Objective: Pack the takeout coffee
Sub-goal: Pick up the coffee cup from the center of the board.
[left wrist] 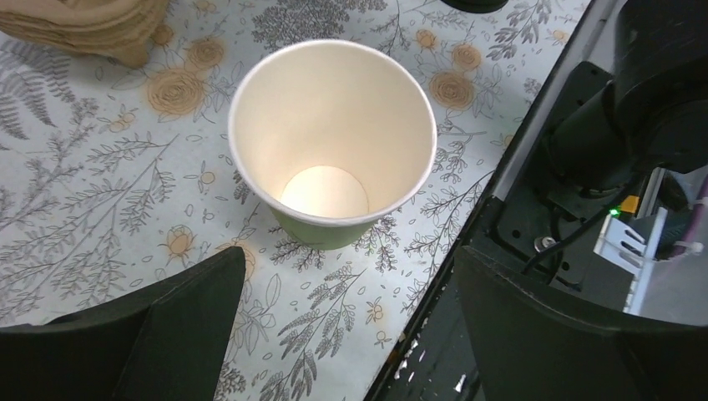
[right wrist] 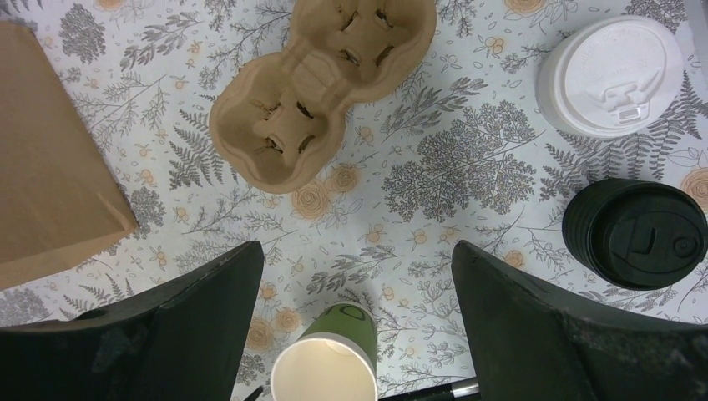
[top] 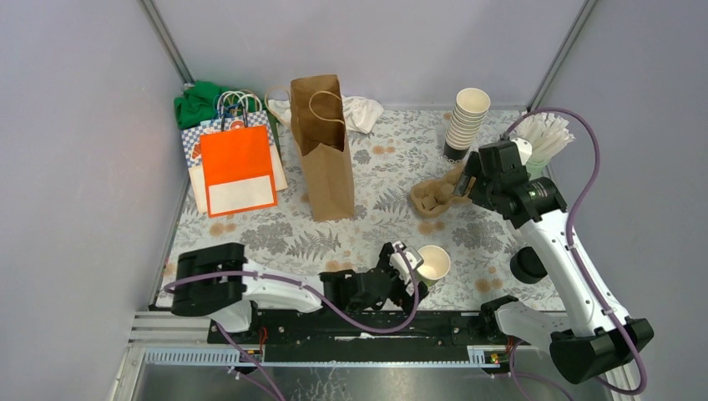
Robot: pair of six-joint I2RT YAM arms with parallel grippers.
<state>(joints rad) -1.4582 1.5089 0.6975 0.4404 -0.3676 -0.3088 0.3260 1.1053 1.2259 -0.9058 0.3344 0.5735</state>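
Wide apart and empty, the left fingers (left wrist: 184,322), with the green cup (left wrist: 332,134) standing open just ahead of them, untouched. The right fingers (right wrist: 196,322) gape too, gripping nothing, above the table (right wrist: 467,167) and cardboard carrier (right wrist: 321,79).

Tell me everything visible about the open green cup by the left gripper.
The cup looks like paper, olive green outside and white inside, with a rolled white rim. It has no lid and is empty. It stands upright on the floral tablecloth near its front edge, just ahead of the left gripper, whose jaws are open and stop short of it. Only the cloth touches it.
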